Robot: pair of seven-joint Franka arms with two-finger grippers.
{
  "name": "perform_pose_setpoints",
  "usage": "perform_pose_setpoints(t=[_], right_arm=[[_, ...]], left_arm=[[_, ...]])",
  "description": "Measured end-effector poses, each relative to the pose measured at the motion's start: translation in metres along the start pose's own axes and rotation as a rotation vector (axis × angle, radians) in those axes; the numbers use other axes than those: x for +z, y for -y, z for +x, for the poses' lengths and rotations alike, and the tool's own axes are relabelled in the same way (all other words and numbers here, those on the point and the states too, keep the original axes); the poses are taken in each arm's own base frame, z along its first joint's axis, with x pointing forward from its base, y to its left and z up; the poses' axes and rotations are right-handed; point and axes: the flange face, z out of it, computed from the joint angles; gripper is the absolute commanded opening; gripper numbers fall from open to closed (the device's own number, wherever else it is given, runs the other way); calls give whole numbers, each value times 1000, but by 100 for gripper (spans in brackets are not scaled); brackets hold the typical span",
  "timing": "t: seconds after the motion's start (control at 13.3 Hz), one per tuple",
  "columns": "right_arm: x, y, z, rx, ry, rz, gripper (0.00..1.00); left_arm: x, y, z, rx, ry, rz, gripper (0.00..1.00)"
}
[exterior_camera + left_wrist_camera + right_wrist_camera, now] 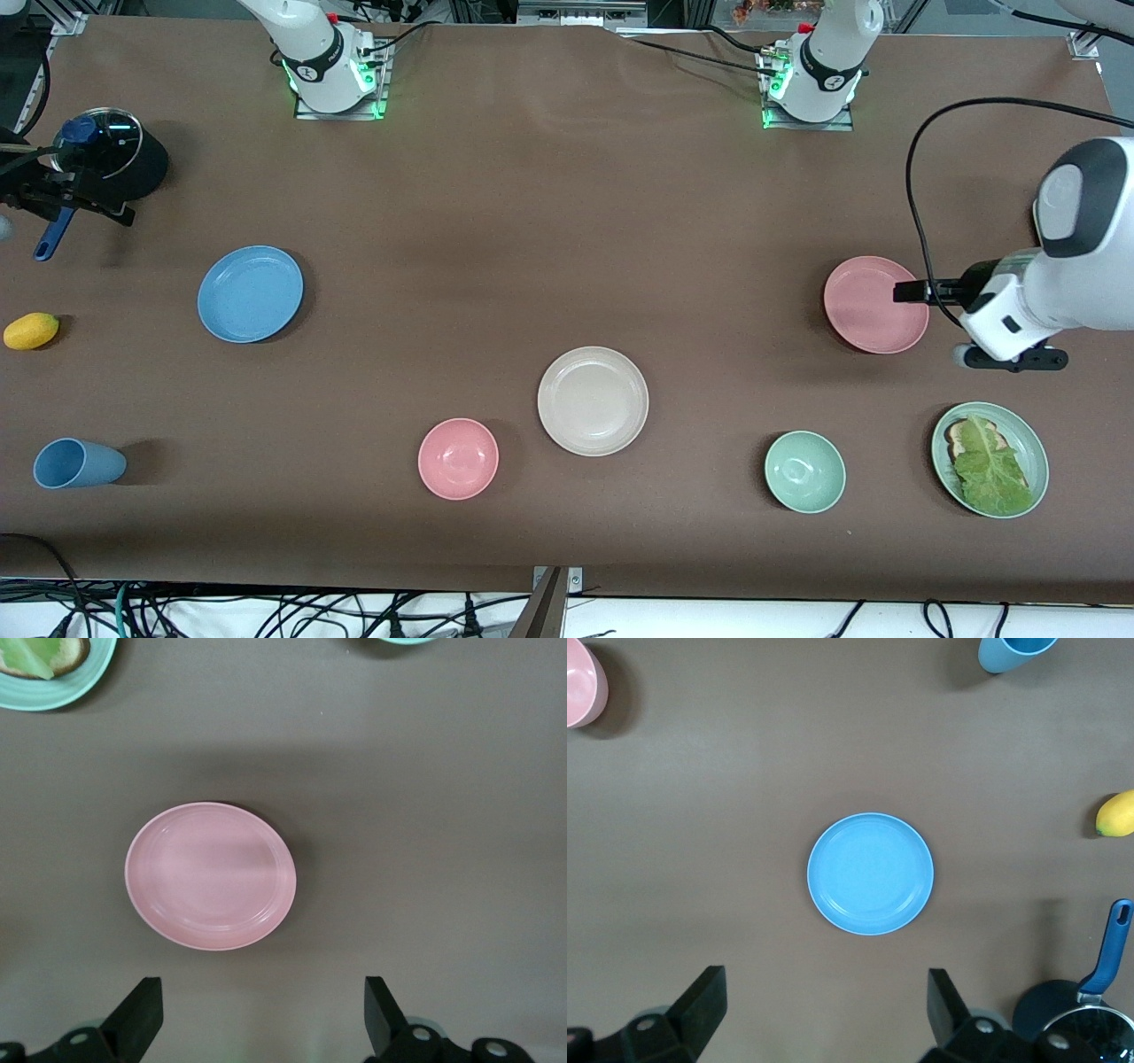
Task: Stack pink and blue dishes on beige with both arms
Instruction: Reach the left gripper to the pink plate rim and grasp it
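The beige plate point(593, 400) lies mid-table, bare. The blue plate point(251, 293) sits toward the right arm's end and shows whole in the right wrist view point(870, 873). The pink plate point(873, 306) sits toward the left arm's end, also seen in the left wrist view point(211, 875). My left gripper point(904, 291) hangs in the air over the pink plate's rim, open point(264, 988), holding nothing. My right gripper point(106, 211) hovers beside the pot, well above the table, open point(826, 979) and holding nothing; the blue plate lies ahead of its fingers.
A pink bowl point(458, 458) and a green bowl point(804, 471) flank the beige plate, nearer the front camera. A green plate point(1038, 452) holds toast and lettuce. A blue cup point(75, 463), a lemon point(31, 330) and a lidded pot point(111, 151) stand at the right arm's end.
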Motion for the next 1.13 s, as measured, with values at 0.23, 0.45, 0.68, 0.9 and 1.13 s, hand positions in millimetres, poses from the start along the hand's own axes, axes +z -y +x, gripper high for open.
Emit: perform_pose_setpoints(t=[0.23,0.45,0.68,0.9,1.13], right_arm=[[0,0,0,0,0,0,100],[0,0,0,0,0,0,100],[0,0,0,-1,0,0,100],[0,0,0,-1,0,0,100],[0,1,0,-2,0,0,100]], left_arm=[[25,65,13,46,-44,-90,100],[67,109,14,97,-101,-181,100],[103,147,6,135,-145,-238,100],[134,175,-4,162,-180,-271,100],[161,195,-8,166,-186,-322,100]])
